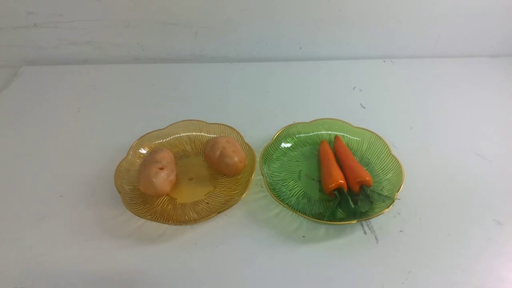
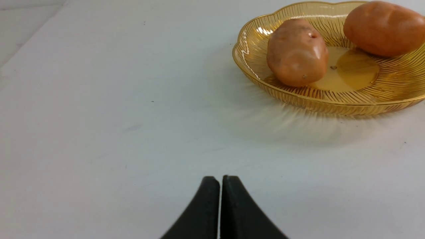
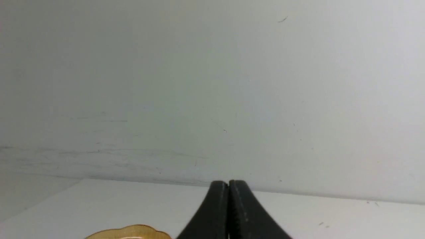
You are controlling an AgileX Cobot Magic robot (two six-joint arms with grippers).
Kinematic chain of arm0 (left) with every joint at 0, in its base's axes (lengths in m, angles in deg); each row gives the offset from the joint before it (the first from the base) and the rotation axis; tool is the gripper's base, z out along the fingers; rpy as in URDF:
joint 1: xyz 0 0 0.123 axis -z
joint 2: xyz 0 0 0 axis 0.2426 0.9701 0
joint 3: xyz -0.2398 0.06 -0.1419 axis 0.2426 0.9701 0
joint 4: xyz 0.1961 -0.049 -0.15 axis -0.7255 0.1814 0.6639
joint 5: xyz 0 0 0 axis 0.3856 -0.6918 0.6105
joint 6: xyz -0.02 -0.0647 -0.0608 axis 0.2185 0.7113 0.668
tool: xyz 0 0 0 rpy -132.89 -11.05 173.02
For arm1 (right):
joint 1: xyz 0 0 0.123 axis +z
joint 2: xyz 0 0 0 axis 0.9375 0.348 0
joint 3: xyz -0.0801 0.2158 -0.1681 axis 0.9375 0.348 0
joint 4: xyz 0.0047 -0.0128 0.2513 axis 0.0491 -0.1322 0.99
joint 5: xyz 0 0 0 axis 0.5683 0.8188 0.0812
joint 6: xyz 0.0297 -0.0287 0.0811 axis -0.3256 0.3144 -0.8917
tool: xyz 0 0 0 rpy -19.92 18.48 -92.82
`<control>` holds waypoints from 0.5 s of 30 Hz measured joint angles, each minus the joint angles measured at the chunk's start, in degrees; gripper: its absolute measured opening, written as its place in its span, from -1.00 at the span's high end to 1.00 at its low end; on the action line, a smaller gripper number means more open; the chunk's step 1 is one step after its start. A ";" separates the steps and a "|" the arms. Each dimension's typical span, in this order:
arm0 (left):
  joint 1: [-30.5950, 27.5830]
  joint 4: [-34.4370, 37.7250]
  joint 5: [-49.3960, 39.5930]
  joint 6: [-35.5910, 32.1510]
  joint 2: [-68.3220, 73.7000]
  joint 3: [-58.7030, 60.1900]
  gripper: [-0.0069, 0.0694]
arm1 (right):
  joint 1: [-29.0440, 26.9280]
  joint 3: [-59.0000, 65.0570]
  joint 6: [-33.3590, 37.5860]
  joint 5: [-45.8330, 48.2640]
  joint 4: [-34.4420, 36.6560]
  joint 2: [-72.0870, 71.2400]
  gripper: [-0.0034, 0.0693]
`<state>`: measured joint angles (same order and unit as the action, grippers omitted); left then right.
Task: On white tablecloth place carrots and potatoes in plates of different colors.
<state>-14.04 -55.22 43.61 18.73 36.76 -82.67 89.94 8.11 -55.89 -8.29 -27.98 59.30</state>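
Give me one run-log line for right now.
amber plate: both potatoes in | green plate: both carrots in | left gripper: shut, empty | right gripper: shut, empty

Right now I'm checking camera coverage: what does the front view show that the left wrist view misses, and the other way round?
Only the front view shows the green plate holding the two carrots, side by side with leafy tops toward the camera. Only the left wrist view shows the left claw, shut and empty above the white tablecloth. Both show the amber plate with the two potatoes lying apart in it.
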 joint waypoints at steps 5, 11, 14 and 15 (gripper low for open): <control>0.00 0.00 0.00 0.00 0.00 0.00 0.83 | 0.00 0.55 -1.26 -0.17 -11.38 1.54 0.95; 0.00 0.00 0.00 0.00 0.00 0.00 0.83 | 0.00 0.70 -3.58 0.29 -14.66 1.70 0.95; 0.00 0.00 0.00 0.00 0.00 0.00 0.83 | -0.31 1.27 -3.72 0.68 -14.83 1.15 0.95; 0.00 0.00 0.00 0.00 0.00 0.00 0.83 | -0.93 1.76 -3.72 0.76 -14.83 0.54 0.95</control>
<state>-14.04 -55.22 43.61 18.73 36.76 -82.67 89.00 9.86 -59.60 -7.54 -42.80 59.84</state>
